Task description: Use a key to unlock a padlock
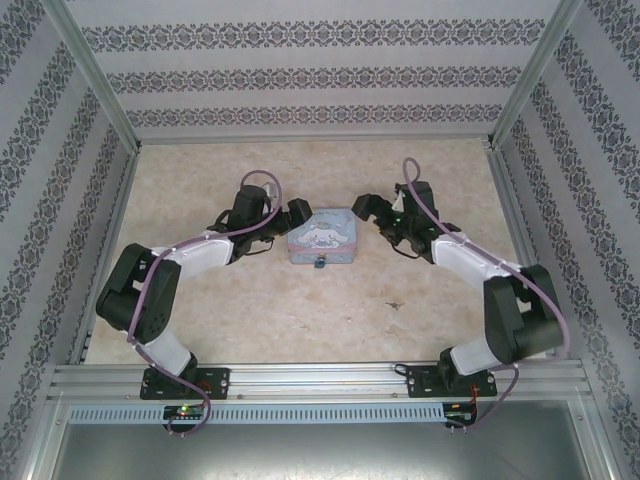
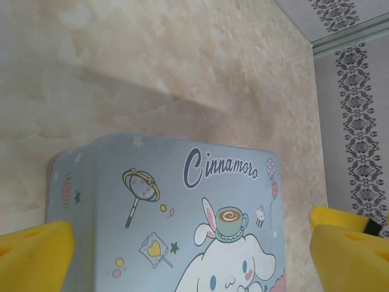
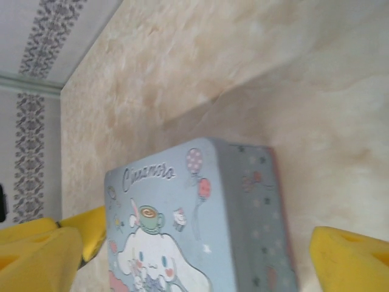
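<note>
Top external view shows the padlock (image 1: 320, 263) touching the middle of the tin box's (image 1: 320, 238) near side, the side facing the arm bases. The left gripper (image 1: 290, 220) is just beside the box's left side, and the right gripper (image 1: 370, 210) is just beside its far right corner. Both lie farther back than the lock and look about equally near to it. Each wrist view shows yellow pads (image 2: 36, 252) spread wide apart with the box lid between them, gripping nothing. The lock is too small to tell how its long axis runs.

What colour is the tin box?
Pastel blue tin box with cartoon print, clearest in left wrist view.
</note>
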